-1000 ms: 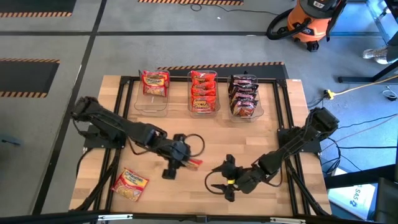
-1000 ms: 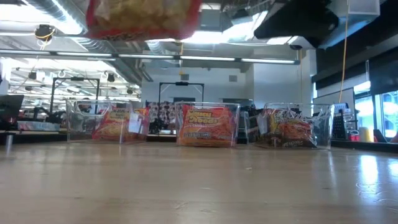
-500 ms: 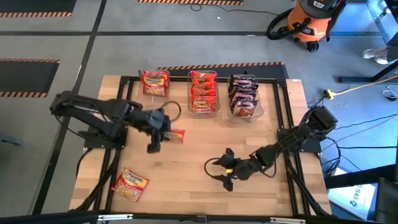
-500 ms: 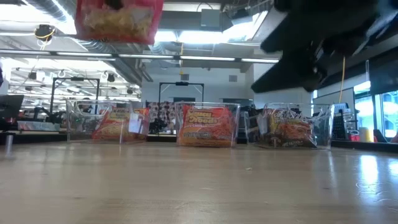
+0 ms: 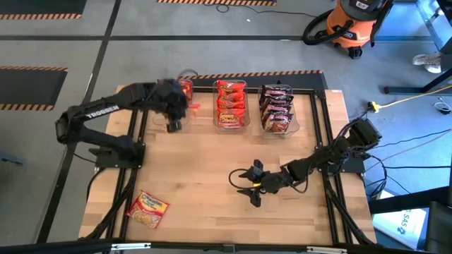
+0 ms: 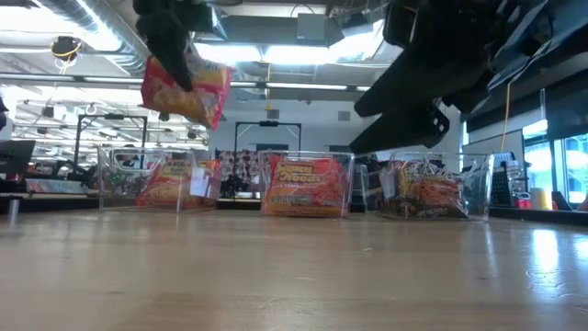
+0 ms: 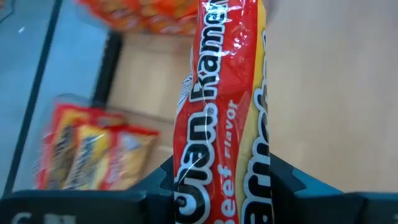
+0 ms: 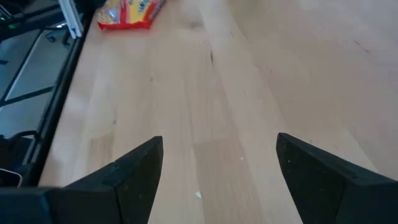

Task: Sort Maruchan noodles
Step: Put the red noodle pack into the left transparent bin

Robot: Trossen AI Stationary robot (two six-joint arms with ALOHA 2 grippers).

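Note:
My left gripper [image 5: 179, 107] is shut on a red beef-flavour noodle packet [image 7: 224, 106] and hangs over the leftmost clear bin [image 5: 171, 106] at the table's far side. That bin holds orange-yellow and red packets [image 7: 93, 155]. The middle bin holds red packets [image 5: 230, 104], the right bin dark ones [image 5: 277, 109]. One orange-yellow packet [image 5: 147, 209] lies flat on the table near the near left corner. My right gripper [image 5: 250, 188] is open, low over the table's middle right, with bare wood between its fingers [image 8: 134, 168]. My left gripper pinches the red packet between its two fingers [image 7: 163, 182], which lie across its width near one end [image 7: 219, 186]. The packet is lifted clear and sticks out past the fingertips. In the low view it hangs tilted below the gripper [image 6: 186, 90].
Three clear bins stand in a row along the far edge inside a black frame [image 5: 319, 113]. Open wood lies between the bins and the near edge. An orange shop vacuum [image 5: 353, 25] stands on the floor beyond the table.
My left gripper, still shut on the red packet, has swung from the table's middle toward the far edge and left, ending over the leftmost bin; the packet now hangs tilted. My right gripper has moved a little toward the far edge and stayed open.

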